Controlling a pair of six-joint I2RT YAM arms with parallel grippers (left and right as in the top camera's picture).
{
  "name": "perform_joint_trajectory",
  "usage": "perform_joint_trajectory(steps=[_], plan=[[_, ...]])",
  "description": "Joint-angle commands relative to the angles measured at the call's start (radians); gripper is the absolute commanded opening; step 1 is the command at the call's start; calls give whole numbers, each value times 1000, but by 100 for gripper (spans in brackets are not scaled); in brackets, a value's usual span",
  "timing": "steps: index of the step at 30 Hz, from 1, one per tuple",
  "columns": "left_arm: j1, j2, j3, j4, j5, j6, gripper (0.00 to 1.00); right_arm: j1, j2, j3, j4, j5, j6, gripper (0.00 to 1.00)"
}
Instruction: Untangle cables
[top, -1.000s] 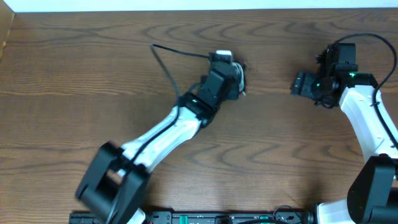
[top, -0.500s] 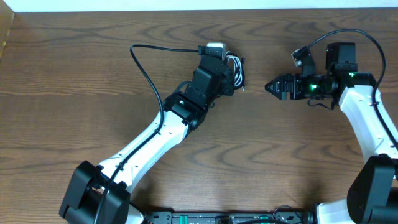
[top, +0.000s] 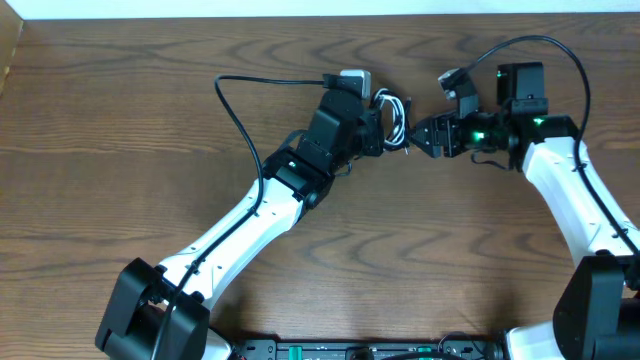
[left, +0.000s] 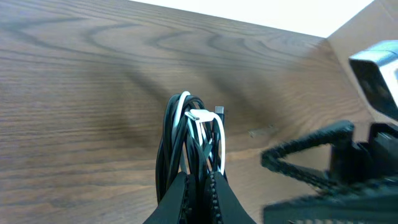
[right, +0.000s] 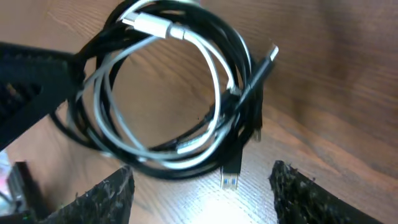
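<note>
A tangled coil of one white and one black cable (top: 394, 114) is held upright off the table by my left gripper (top: 378, 124), which is shut on its left edge; the coil also shows in the left wrist view (left: 194, 138) above the shut jaws (left: 200, 186). In the right wrist view the coil (right: 171, 93) fills the frame, white loops inside black ones, with a black USB plug (right: 231, 175) hanging down between my fingers. My right gripper (top: 424, 137) is open and empty, its tips just right of the coil; its fingers (right: 202, 193) are wide apart.
The thick black wire of the left arm (top: 240, 110) loops over the table at the back left. The brown wooden table (top: 120, 190) ends at a white back edge (top: 200, 8).
My right gripper has turned and moved left, up to the coil. My left gripper has lifted the coil and shifted it slightly right, toward the right gripper.
</note>
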Motion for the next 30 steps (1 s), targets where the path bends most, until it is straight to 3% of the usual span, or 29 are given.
perform_joint_trajectory(steps=[1, 19, 21, 25, 27, 29, 30], plan=[[3, -24, 1, 9, 59, -17, 8, 22, 2, -5, 11, 93, 34, 67], [3, -38, 1, 8, 163, -54, 8, 37, 17, -6, 58, 154, 35, 61], [2, -45, 1, 8, 172, -54, 8, 37, 29, -6, 67, 154, 36, 57], [3, -55, 1, 8, 173, -53, 8, 37, 56, -6, 81, 163, 56, 42], [2, -57, 1, 8, 173, -53, 8, 37, 66, -6, 81, 163, 61, 29], [3, -57, 1, 8, 173, -53, 8, 37, 70, -6, 81, 166, 61, 4], [3, -57, 1, 6, 172, -50, 8, 37, 70, -6, 84, 166, 61, 1]])
